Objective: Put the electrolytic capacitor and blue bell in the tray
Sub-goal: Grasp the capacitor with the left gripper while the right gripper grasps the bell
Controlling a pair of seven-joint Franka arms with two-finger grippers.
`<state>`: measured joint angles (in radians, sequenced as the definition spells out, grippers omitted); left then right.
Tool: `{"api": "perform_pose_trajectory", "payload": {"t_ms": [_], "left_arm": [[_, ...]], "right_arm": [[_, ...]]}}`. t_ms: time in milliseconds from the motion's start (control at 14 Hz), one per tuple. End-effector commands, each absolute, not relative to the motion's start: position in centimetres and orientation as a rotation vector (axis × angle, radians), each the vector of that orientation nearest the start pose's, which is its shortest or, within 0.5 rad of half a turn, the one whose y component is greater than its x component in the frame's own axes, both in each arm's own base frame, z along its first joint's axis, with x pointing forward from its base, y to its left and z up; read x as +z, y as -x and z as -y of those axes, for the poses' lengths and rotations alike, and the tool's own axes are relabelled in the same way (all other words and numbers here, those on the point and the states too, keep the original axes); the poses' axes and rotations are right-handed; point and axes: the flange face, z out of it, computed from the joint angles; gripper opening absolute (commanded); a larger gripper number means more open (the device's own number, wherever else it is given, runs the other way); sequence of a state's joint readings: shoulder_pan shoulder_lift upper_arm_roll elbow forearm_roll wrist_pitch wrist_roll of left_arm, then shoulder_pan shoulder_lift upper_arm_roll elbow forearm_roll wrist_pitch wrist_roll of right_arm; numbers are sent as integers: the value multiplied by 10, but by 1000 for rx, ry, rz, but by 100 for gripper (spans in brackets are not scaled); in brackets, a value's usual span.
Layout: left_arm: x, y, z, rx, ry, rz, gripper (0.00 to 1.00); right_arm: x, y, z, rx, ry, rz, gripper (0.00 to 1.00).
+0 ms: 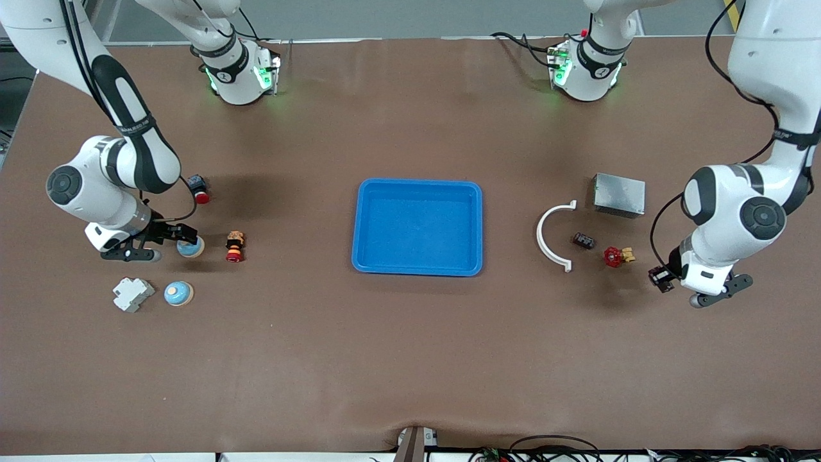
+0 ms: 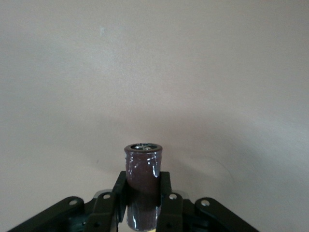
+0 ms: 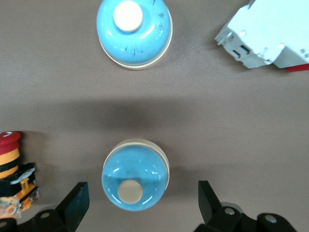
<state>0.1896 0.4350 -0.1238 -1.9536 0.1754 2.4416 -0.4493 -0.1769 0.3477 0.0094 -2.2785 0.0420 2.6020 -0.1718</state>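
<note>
Brown table is carrying the blue tray (image 1: 417, 226) at centre, nothing in it yet. Left gripper (image 1: 662, 278) is pinching the capacitor (image 2: 143, 186) level at about 3 o'clock from the tray, near the red valve (image 1: 614, 256). Right gripper (image 3: 142, 205) is hanging spread wide around one blue bell (image 3: 135, 180) at 9 o'clock, second bell (image 3: 134, 32) just nearer the camera. Best closing squarely on the dome's widest part, then lifting straight up, steering clear of the red-yellow button (image 1: 235, 247)

Brown table (image 1: 410, 359), bearing a blue tray (image 1: 417, 226) at centre. Toward the right arm's end from the tray: two blue bells (image 1: 178, 293), white part (image 1: 133, 294), red buttons (image 1: 235, 247). Toward the left arm's end: white arc (image 1: 552, 235), grey box (image 1: 619, 194), red valve (image 1: 616, 256).
</note>
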Motion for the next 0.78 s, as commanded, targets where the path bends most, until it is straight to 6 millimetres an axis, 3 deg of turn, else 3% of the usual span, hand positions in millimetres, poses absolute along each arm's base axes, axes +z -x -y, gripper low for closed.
{"api": "perform_pose_trajectory", "payload": {"t_ms": [0,427,641,712], "left_arm": [[300,-612,-20,-70,3006,623,0],[323,-596,97,-17,2961,947,0],[327,-586,147,-14,2954,1042,0],[328,-580,170,-11,2952,1065,0]], "right_arm": [[184,-523,84,19,3104,-45,100],[176,-520,81,19,3104,-36,100],[175,-519,79,24,3103,-32,86],[174,-518,79,29,3103,-32,77]]}}
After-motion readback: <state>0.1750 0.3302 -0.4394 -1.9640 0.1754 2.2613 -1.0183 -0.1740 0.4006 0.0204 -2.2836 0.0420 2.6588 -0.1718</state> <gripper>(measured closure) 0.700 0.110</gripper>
